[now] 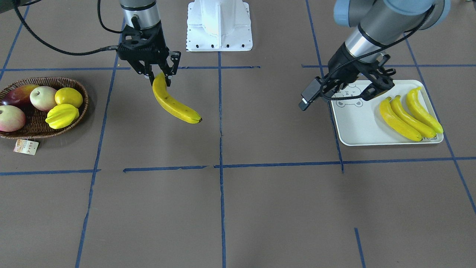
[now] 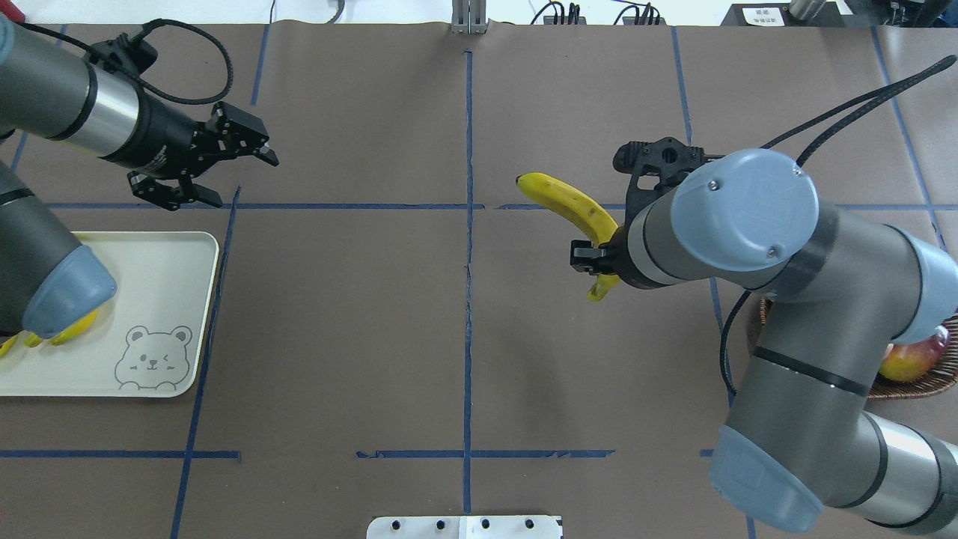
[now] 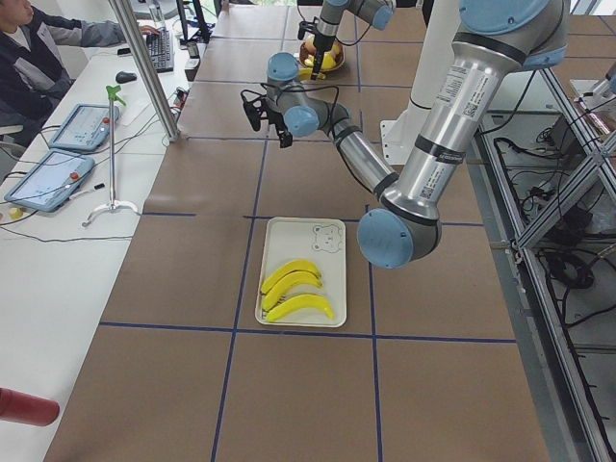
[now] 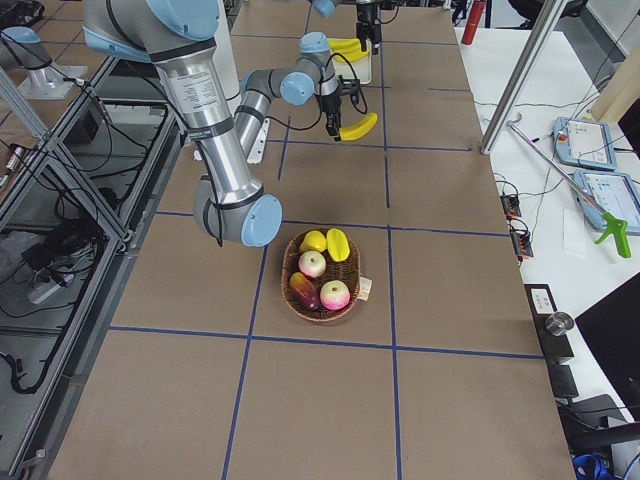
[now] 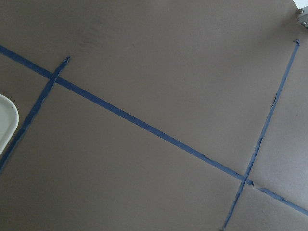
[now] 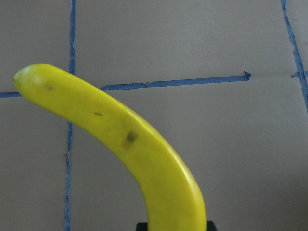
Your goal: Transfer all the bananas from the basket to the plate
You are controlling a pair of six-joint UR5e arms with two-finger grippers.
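Dangling glossy, curved plastic-looking banana (image 1: 173,106)

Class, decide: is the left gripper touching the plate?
Apart. The overhead view shows bare table between the left gripper and the plate.

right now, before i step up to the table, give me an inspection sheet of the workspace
surface: brown table with a blue tape grid; white base plate at the robot's side.
job's things: three bananas lie side by side on the plate; held banana is in the air between basket and plate; no banana in the basket.
clutter: lemon, starfruit and three other fruits in the basket; paper tag beside it.
grippers: right tool shut on the held banana's end; left tool open, empty, over bare table just off the plate.
cables: black cable hangs from the right wrist, clear of the fruit.
surroundings: person seated at a side desk.
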